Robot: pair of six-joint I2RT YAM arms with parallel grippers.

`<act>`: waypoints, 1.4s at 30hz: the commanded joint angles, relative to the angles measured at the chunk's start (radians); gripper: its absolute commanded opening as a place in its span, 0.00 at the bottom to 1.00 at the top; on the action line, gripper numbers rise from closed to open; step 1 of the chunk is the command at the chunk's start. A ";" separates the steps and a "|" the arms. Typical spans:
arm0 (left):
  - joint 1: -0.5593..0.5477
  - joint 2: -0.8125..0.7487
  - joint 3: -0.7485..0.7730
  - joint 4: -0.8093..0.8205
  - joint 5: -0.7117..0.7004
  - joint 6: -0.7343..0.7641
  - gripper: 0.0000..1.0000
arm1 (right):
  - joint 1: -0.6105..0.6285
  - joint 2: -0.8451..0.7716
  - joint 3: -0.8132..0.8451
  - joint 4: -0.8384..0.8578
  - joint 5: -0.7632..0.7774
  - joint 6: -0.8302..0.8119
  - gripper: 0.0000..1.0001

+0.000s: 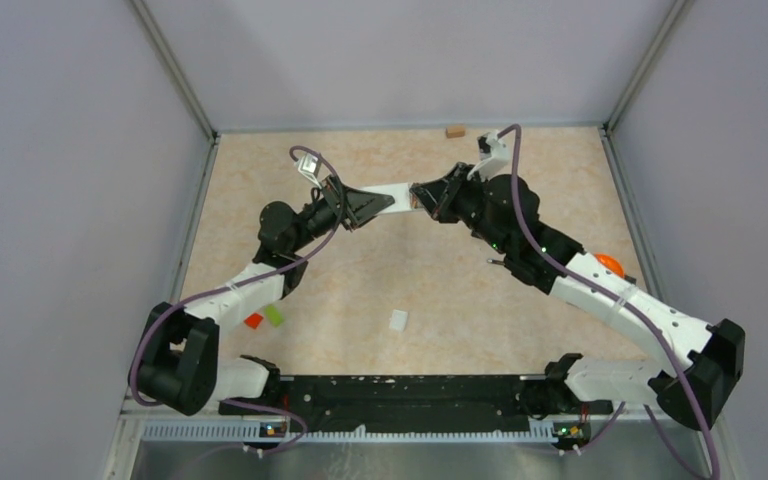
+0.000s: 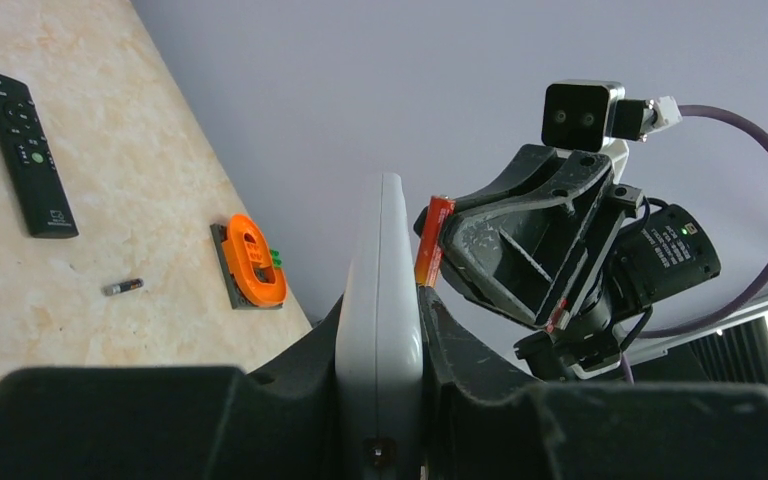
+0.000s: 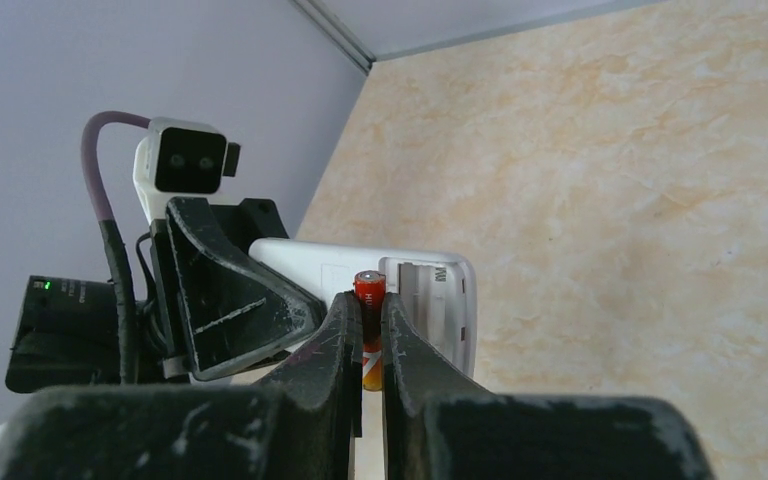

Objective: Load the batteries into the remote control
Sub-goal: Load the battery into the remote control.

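White remote control (image 1: 392, 200) hangs above the far middle of the table (image 1: 410, 290), with the left gripper (image 1: 372, 204) clamped on one end. Bare tabletop lies beneath and the walls are well apart. A black remote (image 2: 25, 150) lies flat. An orange block (image 2: 255, 260) sits near the table edge. The right gripper (image 3: 365, 312) pinches a red battery (image 3: 368, 284) at the open bay's rim. A loose battery (image 2: 122, 287) lies between the black remote and the block.

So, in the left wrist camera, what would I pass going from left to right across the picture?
black remote → loose battery on the table → orange-topped block → white remote, edge-on → red battery → the other arm's wrist camera
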 commanded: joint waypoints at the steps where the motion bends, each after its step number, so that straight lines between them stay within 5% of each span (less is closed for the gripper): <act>1: -0.004 -0.025 0.011 0.059 -0.005 -0.013 0.00 | 0.037 0.006 0.059 0.035 0.099 -0.066 0.00; 20: -0.004 -0.018 0.004 0.166 -0.008 -0.150 0.00 | 0.063 0.050 0.045 0.059 0.114 -0.144 0.03; 27: -0.004 -0.005 0.006 0.192 -0.014 -0.167 0.00 | 0.063 0.040 0.070 0.006 0.079 -0.121 0.21; 35: -0.004 0.005 -0.002 0.209 -0.012 -0.175 0.00 | 0.063 0.032 0.106 -0.034 0.102 -0.117 0.29; 42: -0.003 0.005 -0.007 0.207 -0.014 -0.170 0.00 | 0.063 0.033 0.122 -0.056 0.154 -0.109 0.23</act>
